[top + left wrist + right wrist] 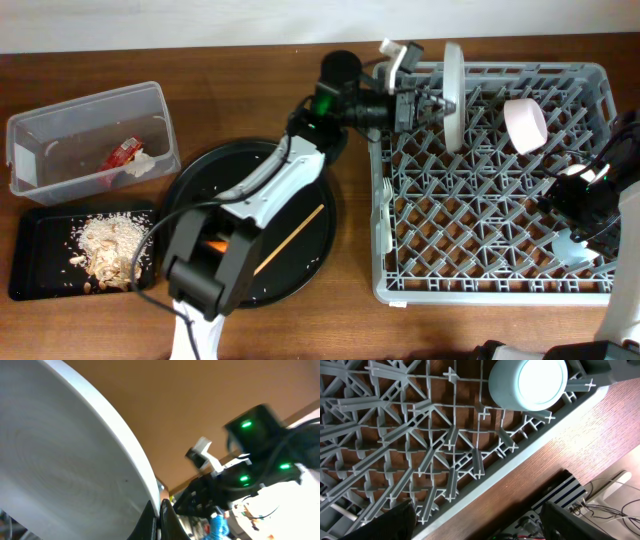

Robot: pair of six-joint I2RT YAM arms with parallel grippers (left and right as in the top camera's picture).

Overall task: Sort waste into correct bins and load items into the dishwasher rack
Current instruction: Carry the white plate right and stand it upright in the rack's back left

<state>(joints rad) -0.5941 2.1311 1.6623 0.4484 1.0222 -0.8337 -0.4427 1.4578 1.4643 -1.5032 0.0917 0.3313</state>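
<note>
My left gripper (pixel 432 100) is shut on the rim of a white plate (pixel 453 95) that is held upright in the air above the back left of the grey dishwasher rack (pixel 500 295). In the left wrist view the plate (pixel 60 460) fills the left side, with its rim pinched between the fingers (pixel 160 510). My right gripper (pixel 572 225) hovers over the right side of the rack. In the right wrist view the fingers (pixel 487 520) are wide open and empty above the rack's edge (pixel 445 440). A pale blue cup (pixel 528 382) lies on the rack beyond them.
A pink cup (pixel 525 125) lies in the rack and a white fork (pixel 386 215) rests at its left edge. A black round tray (pixel 300 190) holds a chopstick (pixel 290 240). A clear bin (pixel 60 125) holds a red wrapper (pixel 122 152). A black tray (pixel 30 255) holds food scraps.
</note>
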